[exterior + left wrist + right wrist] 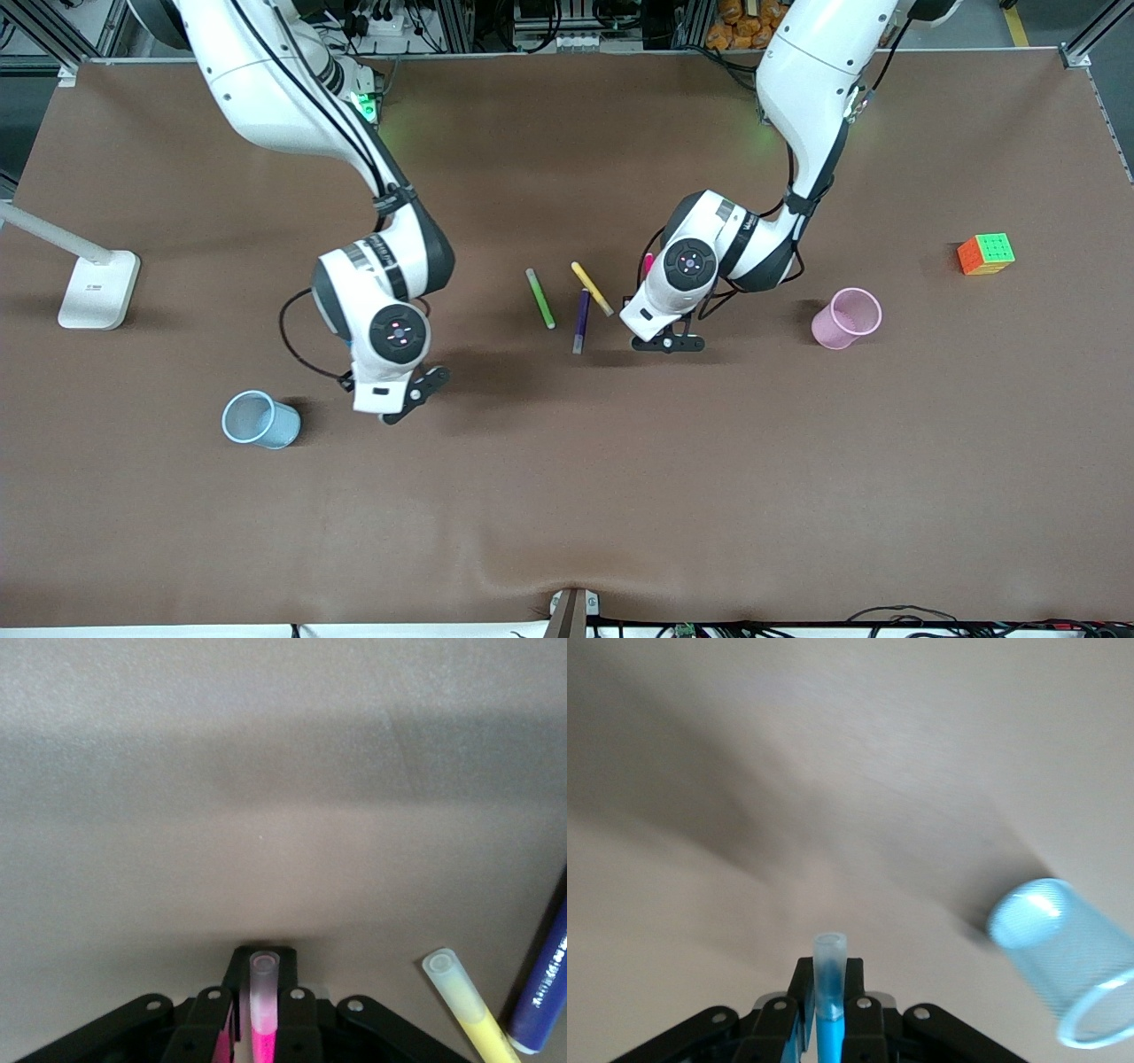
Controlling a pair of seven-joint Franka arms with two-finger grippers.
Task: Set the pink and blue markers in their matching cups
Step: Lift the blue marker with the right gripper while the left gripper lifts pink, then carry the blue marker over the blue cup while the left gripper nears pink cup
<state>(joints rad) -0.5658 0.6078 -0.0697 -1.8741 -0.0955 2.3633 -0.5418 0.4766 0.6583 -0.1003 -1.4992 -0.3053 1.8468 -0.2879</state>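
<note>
Both arms are loaded, so from here the risk is all in the drop. The right tool is clenched on the blue marker, held up over bare counter just beside the blue cup, toward the right arm's end. The left tool is clamped on the pink marker, down at the counter beside the spare markers, with the pink cup still well apart toward the left arm's end.

What worries me most is the cups themselves. They look thin and light, and each has a narrow mouth. If a marker comes in off centre or tilted, its tip could catch the rim and tip the cup or push it along the counter, and then the marker would land outside.

In both wrist views the marker sticks out past the fingers with only a short stretch pinched. I'd guess a quick swing could let it pivot in the grip, so it would no longer point where the arm expects.

The left arm has the longer trip. Its start is close to the yellow marker and purple marker, with the green marker just past them; a low sweep could knock those about. A release from too high could also bounce the marker back out or topple the cup.
</note>
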